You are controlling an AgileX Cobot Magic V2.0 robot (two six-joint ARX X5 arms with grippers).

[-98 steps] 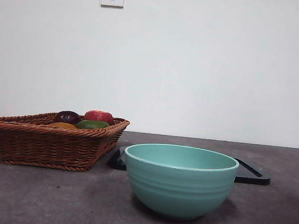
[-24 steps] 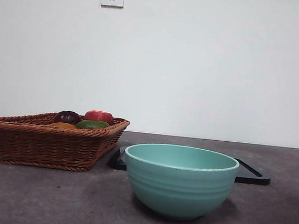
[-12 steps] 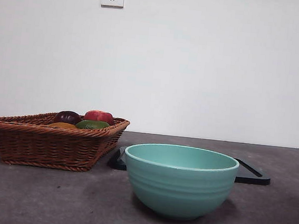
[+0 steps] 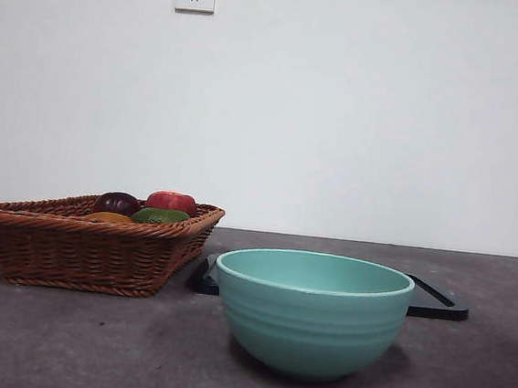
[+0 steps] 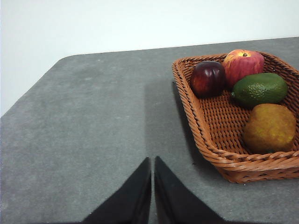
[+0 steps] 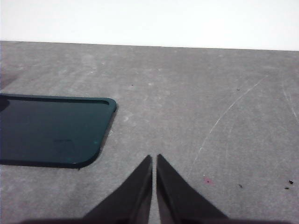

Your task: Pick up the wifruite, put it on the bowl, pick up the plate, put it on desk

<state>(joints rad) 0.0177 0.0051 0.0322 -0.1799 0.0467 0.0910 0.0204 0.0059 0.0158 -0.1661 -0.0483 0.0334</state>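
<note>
Here, neither arm is seen in the front view. The bowl's (image 4: 311,314) inside is hidden below its rim from that low angle, so its contents cannot be told. It stands on the desk (image 4: 61,340), near the camera. The tray (image 4: 437,301) behind it is largely covered by the bowl; in the right wrist view only 2 rounded corners are shown. The basket (image 4: 88,249) is cut off in the left wrist view; 4 fruits are held in it: a dark plum (image 5: 208,78), a red apple (image 5: 243,65), a green avocado (image 5: 259,89) and a brownish-yellow fruit (image 5: 269,128). The left gripper (image 5: 152,163) and right gripper (image 6: 154,161) are held over bare desk, jaws pressed together, nothing between them.
</note>
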